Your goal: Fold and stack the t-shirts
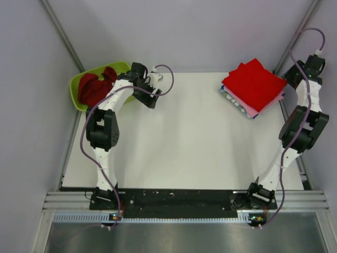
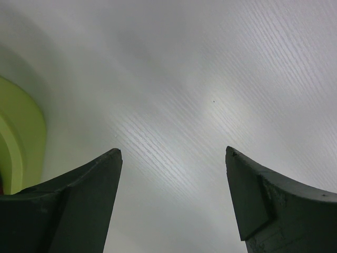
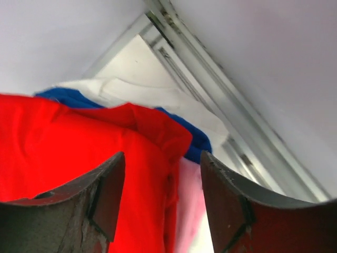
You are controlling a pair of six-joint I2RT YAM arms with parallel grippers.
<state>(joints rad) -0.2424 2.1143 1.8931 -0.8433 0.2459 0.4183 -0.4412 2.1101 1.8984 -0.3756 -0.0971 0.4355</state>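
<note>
Right claw (image 3: 160,155) spread over the red tee (image 3: 63,137), I could snag its fold pulling away and skew the far-right stack (image 1: 254,87)

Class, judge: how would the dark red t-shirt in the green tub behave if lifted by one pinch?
Likely floppy: the dark red t-shirt lies crumpled, so it should sag and unfurl. Probably light, being thin cloth. It may drag over the rim of the green tub.
</note>
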